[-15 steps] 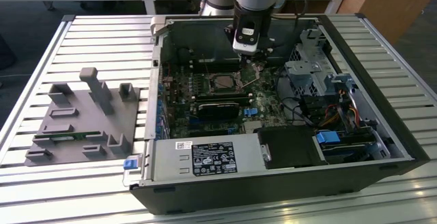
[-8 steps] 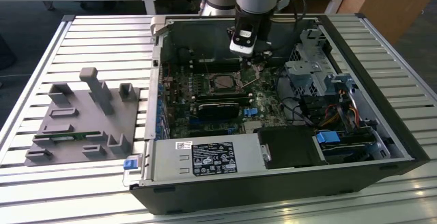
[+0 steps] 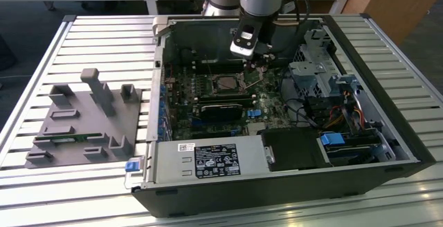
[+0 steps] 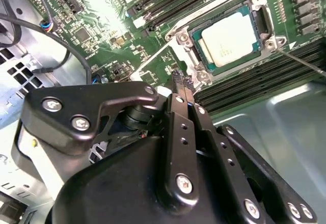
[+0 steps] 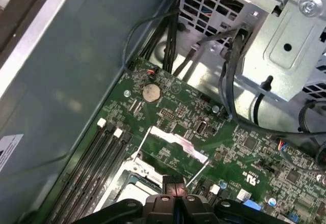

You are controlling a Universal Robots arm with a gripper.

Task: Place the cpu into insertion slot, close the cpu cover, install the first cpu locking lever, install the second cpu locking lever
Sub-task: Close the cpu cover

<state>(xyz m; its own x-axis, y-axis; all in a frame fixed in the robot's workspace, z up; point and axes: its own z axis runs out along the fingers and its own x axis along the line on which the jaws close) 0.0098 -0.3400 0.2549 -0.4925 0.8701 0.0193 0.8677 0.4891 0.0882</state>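
We see an open computer case [image 3: 277, 198] on a slatted table [image 3: 104, 45], centre of the exterior view. The arm enters at upper centre. Its gripper [image 3: 260, 60] hangs over the motherboard [image 3: 207, 108] and hides part of it. In the second wrist view the fingers [image 4: 177, 99] are pressed together with nothing visible between them, tips just beside the slot [image 4: 184, 39]. The cpu [image 4: 229, 39] lies inside the slot, pale face up. We cannot tell whether the cover [image 4: 216, 16] sits fully flat. A thin lever [image 4: 305, 65] juts out, cut off by the picture's edge. At the exterior view's left, a grey tray [image 3: 83, 118] holds a small green strip [image 3: 78, 138].
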